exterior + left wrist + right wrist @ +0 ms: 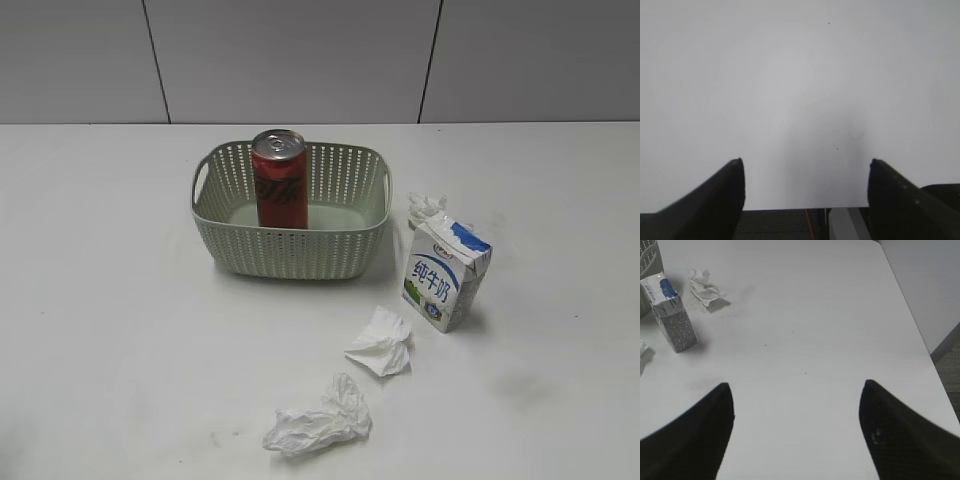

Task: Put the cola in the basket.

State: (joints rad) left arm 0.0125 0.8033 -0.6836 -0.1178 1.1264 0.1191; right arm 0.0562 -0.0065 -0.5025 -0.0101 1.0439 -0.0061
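Note:
The cola [280,179], a tall slim red can with a silver top, stands upright inside the pale green basket [291,250] at the table's middle back and rises above its rim. A corner of the basket shows at the top left of the right wrist view [647,260]. Neither arm shows in the exterior view. My left gripper [806,162] is open and empty over bare white table near its edge. My right gripper [796,386] is open and empty over bare table, far from the cola.
A white-and-blue milk carton [446,273] stands right of the basket; it also shows in the right wrist view [671,314]. Crumpled tissues lie behind the carton [427,208] and in front of the basket [381,343], [318,418]. The table's right edge [920,330] is near.

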